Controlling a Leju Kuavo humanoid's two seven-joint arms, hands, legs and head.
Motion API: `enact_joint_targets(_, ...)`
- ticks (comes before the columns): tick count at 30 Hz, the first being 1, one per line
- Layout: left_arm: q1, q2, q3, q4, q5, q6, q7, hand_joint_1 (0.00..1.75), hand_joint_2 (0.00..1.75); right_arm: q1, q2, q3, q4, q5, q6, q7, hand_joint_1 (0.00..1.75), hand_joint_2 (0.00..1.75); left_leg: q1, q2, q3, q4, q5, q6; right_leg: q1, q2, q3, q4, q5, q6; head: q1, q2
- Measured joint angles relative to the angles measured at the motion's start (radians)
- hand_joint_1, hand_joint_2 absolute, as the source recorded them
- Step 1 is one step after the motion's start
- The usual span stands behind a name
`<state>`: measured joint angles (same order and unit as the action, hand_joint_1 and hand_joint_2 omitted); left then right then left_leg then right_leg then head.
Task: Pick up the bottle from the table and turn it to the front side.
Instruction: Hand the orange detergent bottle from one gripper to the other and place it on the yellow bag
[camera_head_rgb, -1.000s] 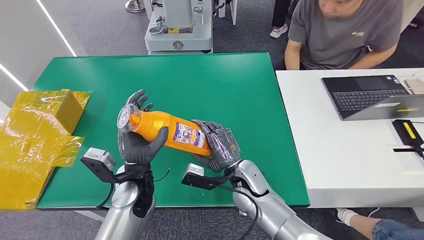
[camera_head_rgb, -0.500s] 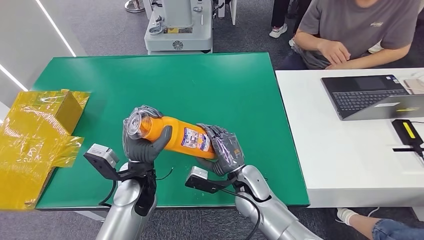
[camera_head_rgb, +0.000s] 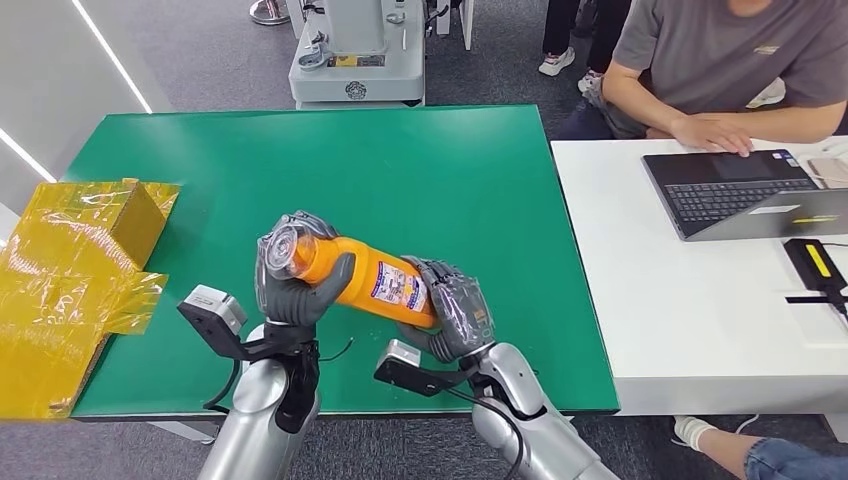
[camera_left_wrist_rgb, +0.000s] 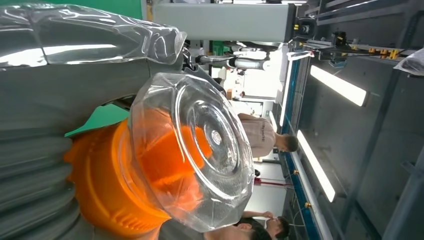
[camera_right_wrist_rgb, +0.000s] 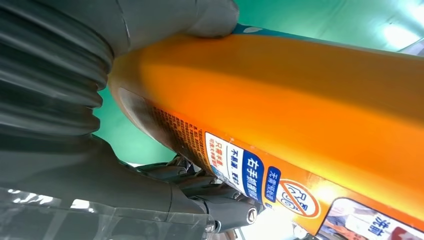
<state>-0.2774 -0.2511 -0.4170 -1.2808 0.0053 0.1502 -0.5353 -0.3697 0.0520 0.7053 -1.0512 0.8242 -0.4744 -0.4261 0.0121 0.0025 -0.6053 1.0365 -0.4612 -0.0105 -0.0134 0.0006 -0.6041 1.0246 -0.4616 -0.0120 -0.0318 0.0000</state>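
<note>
Orange bottle (camera_head_rgb: 365, 281) held above the green desk (camera_head_rgb: 400, 170), lying nearly on its side, clear cap (camera_head_rgb: 282, 252) toward the robot's left, printed label (camera_head_rgb: 398, 288) facing up; contents hidden behind the opaque orange wall; inside the see-through cap (camera_left_wrist_rgb: 200, 145), an orange nozzle, blurred by the plastic.

Left hand (camera_head_rgb: 295, 290) wrapped round the neck end, thumb across the near side, fingers (camera_head_rgb: 300, 222) curled over the far side just behind the cap; right hand (camera_head_rgb: 452, 315) cupping the base end, fingers (camera_head_rgb: 445, 275) closed over the bottom, palm hidden under the bottle; clear plastic wrap over the back of the right hand.

Close on the right wrist view, bottle (camera_right_wrist_rgb: 300, 100) pressed against the grey thumb, label text (camera_right_wrist_rgb: 250, 175) partly legible, partly cut off at the edge.

Yellow film-wrapped box (camera_head_rgb: 85, 230) at the desk's left edge, contents not discernible, more crumpled yellow film below it, cut off by the frame.

White desk (camera_head_rgb: 680, 300) to the right, open laptop (camera_head_rgb: 745, 190) on it, a person (camera_head_rgb: 735, 50) seated behind with one hand (camera_head_rgb: 712, 132) at the keyboard's edge, head out of frame; grey machine (camera_head_rgb: 357, 50) beyond the green desk, top cut off.
</note>
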Motion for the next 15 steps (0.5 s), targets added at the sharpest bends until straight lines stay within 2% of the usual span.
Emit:
enact_joint_targets(1,0.001,0.000,0.000,0.000,-0.002,0.000,0.000,1.75,1.75,0.005,0.000,-0.004,-0.004,0.000,-0.001,-0.003,0.00,1.75,0.000,0.000,0.000,0.000,0.000,0.000,0.000,0.000,0.000,0.000,0.000,0.000,0.000,0.000)
enact_joint_targets(3,0.002,0.000,0.005,0.000,-0.008,0.002,-0.002,1.75,1.75,0.016,-0.001,-0.010,-0.011,-0.002,-0.004,-0.010,0.00,1.75,0.000,0.000,0.000,0.000,0.000,0.000,0.000,0.000,0.000,0.000,0.000,0.000,0.000,0.000)
enact_joint_targets(7,0.001,0.009,0.026,-0.001,-0.015,0.007,-0.006,1.75,1.75,0.038,-0.008,-0.021,-0.022,-0.014,-0.010,-0.015,0.00,0.00,0.000,-0.001,0.000,0.000,0.000,0.000,0.000,-0.001,0.000,0.000,0.000,0.000,0.000,0.000)
enact_joint_targets(15,-0.001,0.009,0.044,-0.008,-0.017,0.011,-0.010,1.75,1.75,0.044,-0.008,-0.033,-0.065,-0.100,-0.040,-0.043,0.00,0.00,0.000,-0.001,0.000,0.000,0.000,0.000,0.000,-0.001,0.000,0.000,0.000,0.000,0.000,0.000)
